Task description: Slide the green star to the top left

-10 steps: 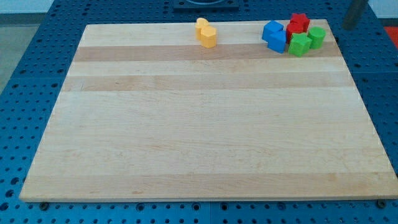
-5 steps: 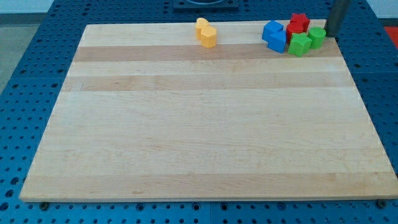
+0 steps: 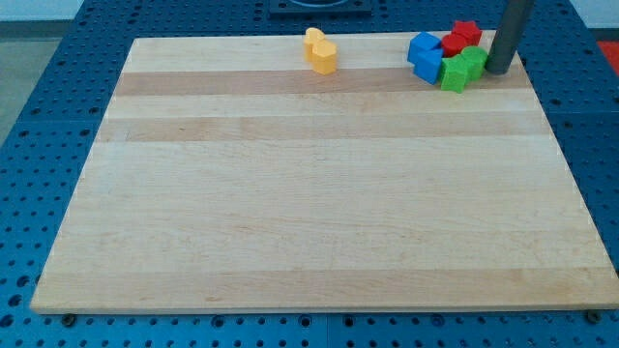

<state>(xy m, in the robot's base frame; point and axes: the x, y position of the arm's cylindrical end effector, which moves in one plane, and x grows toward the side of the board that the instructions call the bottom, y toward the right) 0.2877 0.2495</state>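
Two green blocks sit close together at the view's top right: one (image 3: 453, 73) lower left, one (image 3: 475, 63) upper right. The lower-left one is the star. My tip (image 3: 499, 71) stands against the right side of the upper-right green block. The green blocks press against a red block (image 3: 465, 35) above them and a blue block (image 3: 426, 54) on their left.
A yellow block (image 3: 320, 50) lies near the top edge, left of the cluster. The wooden board (image 3: 309, 193) rests on a blue perforated table (image 3: 39, 116). The cluster is close to the board's top right corner.
The rod came in from the view's top right and moved left to the green blocks. Both green blocks have shifted a little left, tighter against the blue and red blocks.
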